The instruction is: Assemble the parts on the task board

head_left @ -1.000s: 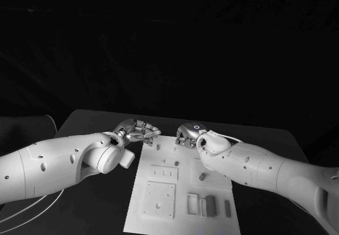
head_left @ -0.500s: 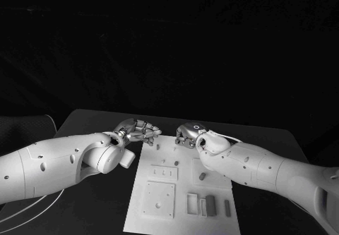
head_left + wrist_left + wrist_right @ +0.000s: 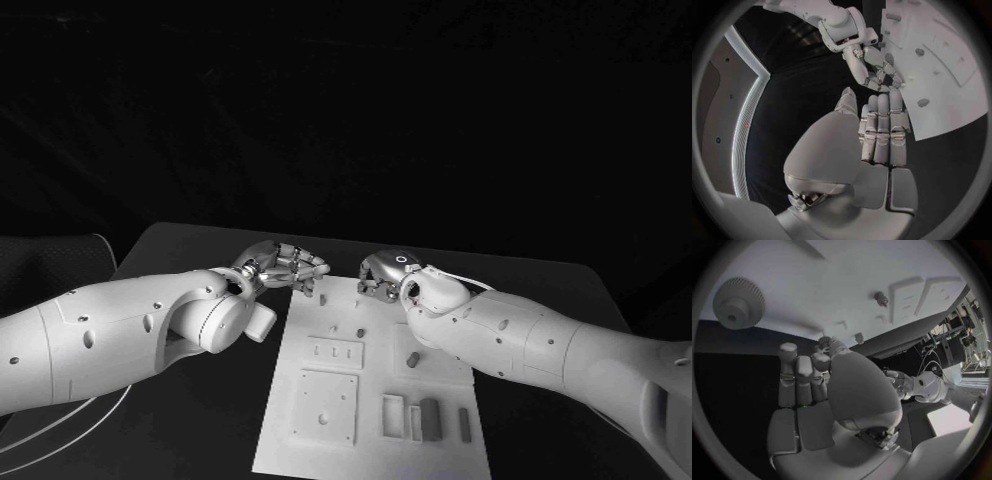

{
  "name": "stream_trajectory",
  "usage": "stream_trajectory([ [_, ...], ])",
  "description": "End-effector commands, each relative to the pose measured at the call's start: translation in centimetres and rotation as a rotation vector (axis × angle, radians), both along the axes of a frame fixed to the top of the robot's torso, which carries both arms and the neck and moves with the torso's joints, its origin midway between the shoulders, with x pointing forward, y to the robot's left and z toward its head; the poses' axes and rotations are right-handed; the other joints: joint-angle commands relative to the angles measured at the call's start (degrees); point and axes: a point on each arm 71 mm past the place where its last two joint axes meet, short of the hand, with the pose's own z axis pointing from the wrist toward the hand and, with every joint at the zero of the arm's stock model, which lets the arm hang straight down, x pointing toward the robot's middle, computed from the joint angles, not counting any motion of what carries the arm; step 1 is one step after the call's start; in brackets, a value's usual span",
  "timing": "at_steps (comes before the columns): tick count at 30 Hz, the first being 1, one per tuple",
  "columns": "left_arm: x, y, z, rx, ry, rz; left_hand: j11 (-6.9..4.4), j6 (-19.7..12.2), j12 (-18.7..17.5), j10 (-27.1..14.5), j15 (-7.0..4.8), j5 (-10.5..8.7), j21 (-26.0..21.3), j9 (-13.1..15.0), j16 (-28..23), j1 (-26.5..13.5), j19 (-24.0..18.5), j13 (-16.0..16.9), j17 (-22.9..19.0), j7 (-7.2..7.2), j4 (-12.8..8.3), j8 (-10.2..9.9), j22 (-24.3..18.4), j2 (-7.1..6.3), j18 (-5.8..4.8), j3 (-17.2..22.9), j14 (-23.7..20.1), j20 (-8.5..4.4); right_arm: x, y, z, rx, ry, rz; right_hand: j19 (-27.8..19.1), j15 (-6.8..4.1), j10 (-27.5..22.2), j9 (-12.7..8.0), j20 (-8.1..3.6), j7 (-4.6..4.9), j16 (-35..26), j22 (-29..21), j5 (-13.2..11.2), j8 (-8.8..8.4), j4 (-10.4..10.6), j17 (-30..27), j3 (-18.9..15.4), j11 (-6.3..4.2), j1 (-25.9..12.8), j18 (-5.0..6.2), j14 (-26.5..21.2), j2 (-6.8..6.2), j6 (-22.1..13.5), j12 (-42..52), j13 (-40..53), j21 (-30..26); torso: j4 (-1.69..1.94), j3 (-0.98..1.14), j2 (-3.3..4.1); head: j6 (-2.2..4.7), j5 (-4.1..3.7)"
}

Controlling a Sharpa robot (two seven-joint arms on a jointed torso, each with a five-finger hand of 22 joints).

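Note:
The white task board (image 3: 326,440) lies in the middle of the table, and both hands meet at its far end. My right hand (image 3: 382,275) has its fingers curled in and pinches what looks like a small toothed gear (image 3: 824,342) between thumb and fingertip, just above the board (image 3: 817,285). A large gear (image 3: 734,303) lies flat near the board's corner. My left hand (image 3: 284,267) reaches to the board's far left edge, its fingers (image 3: 881,125) straight and side by side with nothing in them, close to the right hand (image 3: 873,67). Grey parts (image 3: 430,414) stand in slots at the near end.
Raised white blocks (image 3: 333,353) and a square plate (image 3: 326,407) sit on the board, with small pegs (image 3: 361,332) farther back. Another grey piece (image 3: 413,360) sits mid-board. Black table (image 3: 188,250) surrounds the board. A cable (image 3: 58,445) runs at the near left.

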Motion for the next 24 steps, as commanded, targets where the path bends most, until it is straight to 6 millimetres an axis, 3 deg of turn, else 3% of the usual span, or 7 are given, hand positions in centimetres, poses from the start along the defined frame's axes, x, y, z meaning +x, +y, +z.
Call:
stream_trajectory([
  [1, 0.02, -0.15, 0.21, -0.008, -0.011, -0.003, 0.06, -0.2, 0.3, -0.4, -0.11, 0.00, -0.1, 0.1, 0.1, 0.7, -0.1, 0.1, 0.1, 0.30, 0.0, -0.4, 0.1, -0.02, 0.98, 0.2, -0.3, -0.40, -0.03, 0.06, -0.04, 0.003, 0.005, 0.005, -0.1, -0.62, 0.0, -0.2, -0.12, 0.31, 0.0, 1.0, -0.1, -0.49, -0.1, 0.0, 0.5, 0.53, -0.2, 4.80, 1.2, -0.54, -0.9, 0.4, 0.0, -0.1, 0.00, -0.02, -0.02, -0.02, 0.00],
  [24, 0.09, -0.10, 0.14, -0.004, -0.002, -0.003, 0.24, -0.7, 0.2, -0.9, -0.07, -0.01, -0.2, 0.1, 0.1, 0.6, -0.2, 0.1, 0.1, 0.55, 0.0, -0.8, 0.2, -0.20, 0.96, 0.1, -0.3, -0.36, -0.08, 0.08, -0.19, 0.000, 0.017, 0.007, -0.2, -0.08, 0.0, -0.4, -0.03, 0.75, 0.2, 1.0, -0.3, -0.90, -0.2, 0.2, 1.0, 0.99, -0.7, 4.80, 1.4, -0.56, -1.2, 0.6, -0.1, 0.0, -0.03, -0.05, 0.01, -0.14, -0.14],
])
